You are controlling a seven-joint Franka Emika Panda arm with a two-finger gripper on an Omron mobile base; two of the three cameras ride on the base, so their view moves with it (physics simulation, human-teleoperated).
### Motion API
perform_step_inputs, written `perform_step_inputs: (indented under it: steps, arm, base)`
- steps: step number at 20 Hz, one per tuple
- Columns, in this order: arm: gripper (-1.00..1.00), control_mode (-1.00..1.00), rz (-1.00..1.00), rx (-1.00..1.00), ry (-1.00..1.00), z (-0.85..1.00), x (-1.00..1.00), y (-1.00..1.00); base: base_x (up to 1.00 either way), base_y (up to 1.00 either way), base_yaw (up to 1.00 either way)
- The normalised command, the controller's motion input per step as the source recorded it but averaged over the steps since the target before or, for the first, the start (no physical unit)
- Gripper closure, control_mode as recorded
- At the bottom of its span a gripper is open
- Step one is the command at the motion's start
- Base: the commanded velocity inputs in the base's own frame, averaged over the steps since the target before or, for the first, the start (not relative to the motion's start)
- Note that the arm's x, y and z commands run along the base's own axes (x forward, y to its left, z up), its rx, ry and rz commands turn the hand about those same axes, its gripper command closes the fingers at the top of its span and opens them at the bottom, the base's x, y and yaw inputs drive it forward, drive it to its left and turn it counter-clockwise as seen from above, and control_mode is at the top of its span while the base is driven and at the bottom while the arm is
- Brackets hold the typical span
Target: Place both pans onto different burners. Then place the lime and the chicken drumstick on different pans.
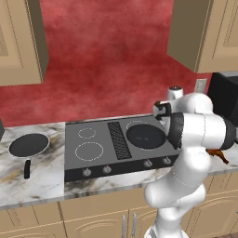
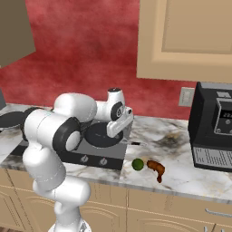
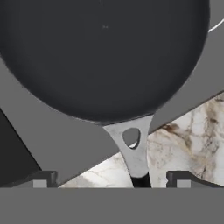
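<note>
Looking left to right from my remote seat: far to the gripper's left, one pan [image 1: 29, 144] sits on the marble counter [image 1: 42, 179], off the cooktop [image 1: 100, 155], its black handle pointing toward the counter's front edge. The second pan [image 1: 145, 136] rests on the cooktop's right rear burner, directly below and ahead of the gripper [image 3: 112, 178]. In the hand view I see the fingertips [image 3: 43, 178] spread wide apart, one on each side of that pan's grey handle neck [image 3: 132, 148], not touching it; nothing pinched. The handle runs out over the cooktop edge onto the marble. To the gripper's right and nearer the counter front, the lime [image 2: 137, 164] lies on the marble just beside the chicken drumstick [image 2: 156, 168]. Beyond them, further right, stands a black coffee machine [image 2: 212, 131].
</note>
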Motion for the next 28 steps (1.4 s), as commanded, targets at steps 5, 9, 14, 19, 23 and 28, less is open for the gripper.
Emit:
perform_step_inputs:
  steps: [5,9,14,19,23,28]
  arm:
    - [-1.0,-1.0,-0.22,0.0,0.0,0.28,-0.4,0.58]
    - [-1.0,-1.0,-0.27,0.0,0.0,0.24,-0.39,0.66]
    - [-1.0,-1.0,-0.31,0.0,-0.01,0.25,-0.37,0.71]
    - [-1.0,-1.0,-0.34,0.0,-0.08,0.08,-0.21,0.69]
    - [-1.0,-1.0,-0.34,0.03,-0.13,0.02,-0.15,0.68]
    - [-1.0,-1.0,-0.34,0.04,-0.15,0.01,-0.13,0.67]
  base:
    - [0.0,0.0,0.0]
    - [0.0,0.0,0.0]
    - [0.0,0.0,0.0]
    - [0.0,0.0,0.0]
    - [0.0,0.0,0.0]
    - [0.0,0.0,0.0]
